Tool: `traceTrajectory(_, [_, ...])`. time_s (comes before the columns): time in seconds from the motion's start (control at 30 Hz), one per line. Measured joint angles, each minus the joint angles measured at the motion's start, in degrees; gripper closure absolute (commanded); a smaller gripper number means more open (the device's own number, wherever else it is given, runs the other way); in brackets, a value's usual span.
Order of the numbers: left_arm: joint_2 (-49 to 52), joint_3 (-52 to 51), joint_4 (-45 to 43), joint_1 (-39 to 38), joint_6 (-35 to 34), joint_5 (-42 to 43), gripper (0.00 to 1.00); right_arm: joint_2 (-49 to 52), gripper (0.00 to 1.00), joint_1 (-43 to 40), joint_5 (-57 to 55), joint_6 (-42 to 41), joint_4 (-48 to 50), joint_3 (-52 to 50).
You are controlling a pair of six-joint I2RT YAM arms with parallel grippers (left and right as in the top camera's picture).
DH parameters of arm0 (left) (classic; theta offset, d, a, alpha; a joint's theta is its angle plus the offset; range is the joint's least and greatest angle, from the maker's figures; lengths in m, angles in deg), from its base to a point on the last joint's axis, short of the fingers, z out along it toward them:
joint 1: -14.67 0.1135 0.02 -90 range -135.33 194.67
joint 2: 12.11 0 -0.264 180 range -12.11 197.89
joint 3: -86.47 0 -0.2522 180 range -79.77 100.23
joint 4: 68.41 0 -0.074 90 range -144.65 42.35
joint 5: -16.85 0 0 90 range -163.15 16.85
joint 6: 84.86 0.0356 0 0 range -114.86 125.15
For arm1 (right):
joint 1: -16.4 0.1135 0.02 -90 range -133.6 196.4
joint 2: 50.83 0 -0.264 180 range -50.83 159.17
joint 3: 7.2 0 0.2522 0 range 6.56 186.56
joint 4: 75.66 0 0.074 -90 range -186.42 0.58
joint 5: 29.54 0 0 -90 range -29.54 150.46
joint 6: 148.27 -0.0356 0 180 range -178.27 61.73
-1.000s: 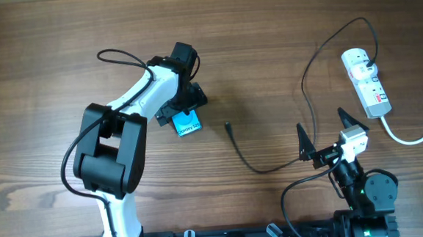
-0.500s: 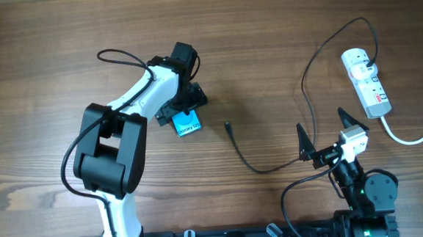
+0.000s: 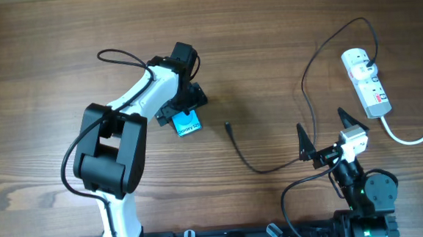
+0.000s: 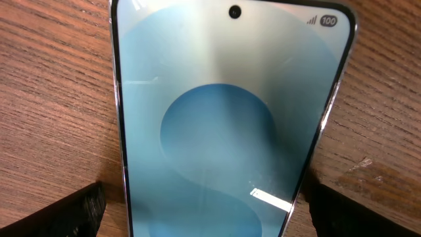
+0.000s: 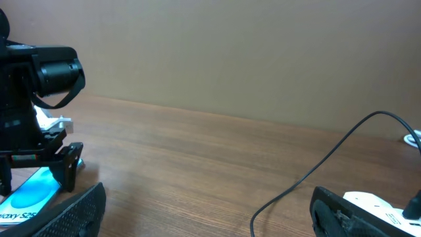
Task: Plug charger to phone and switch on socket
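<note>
The phone point(image 3: 187, 123) lies flat on the wooden table, turquoise screen up. It fills the left wrist view point(image 4: 223, 125) and shows at the left edge of the right wrist view point(image 5: 26, 197). My left gripper point(image 3: 182, 114) is open and straddles the phone's middle, one finger on each side point(image 4: 204, 214), the right finger close to its edge. The charger cable point(image 3: 253, 167) runs from the socket point(image 3: 366, 82) in a long loop, and its connector tip point(image 3: 228, 125) lies free to the right of the phone. My right gripper point(image 3: 322, 130) is open and empty, above the cable point(image 5: 316, 178).
The socket's thick white cord point(image 3: 419, 139) curves along the right table edge. The socket's end shows low right in the right wrist view point(image 5: 375, 204). My left arm's body point(image 3: 110, 147) stands left of the phone. A wall rises behind the table.
</note>
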State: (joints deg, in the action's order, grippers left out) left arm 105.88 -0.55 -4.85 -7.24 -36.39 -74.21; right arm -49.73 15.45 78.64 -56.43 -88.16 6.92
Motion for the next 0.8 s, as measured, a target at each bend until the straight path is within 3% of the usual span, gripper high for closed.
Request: traceTrajectory(0.8, [0.0,0.0,0.0,-0.1,-0.2,-0.6,0.0,0.0,0.0,0.0,0.0,0.0,0.0,0.0])
